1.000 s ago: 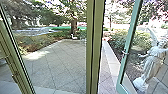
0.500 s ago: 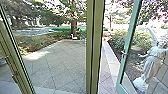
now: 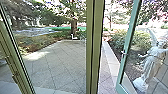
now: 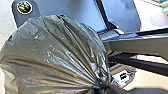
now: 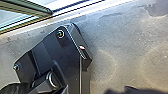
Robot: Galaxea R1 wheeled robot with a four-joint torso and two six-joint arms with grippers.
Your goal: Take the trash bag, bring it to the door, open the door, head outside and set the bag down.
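- Trash bag (image 4: 57,55), its bunched neck pinched in the left gripper (image 4: 102,88)
- Right gripper (image 5: 126,90); cannot tell how far open
- Green door post (image 3: 93,50), upright
- Winged white statue (image 3: 151,62), behind glass
- Paved yard (image 3: 60,62)
- Tree trunk (image 3: 74,26)

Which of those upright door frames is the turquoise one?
The right-hand frame in the head view, beside the white statue; the middle frame and left frame look olive green.
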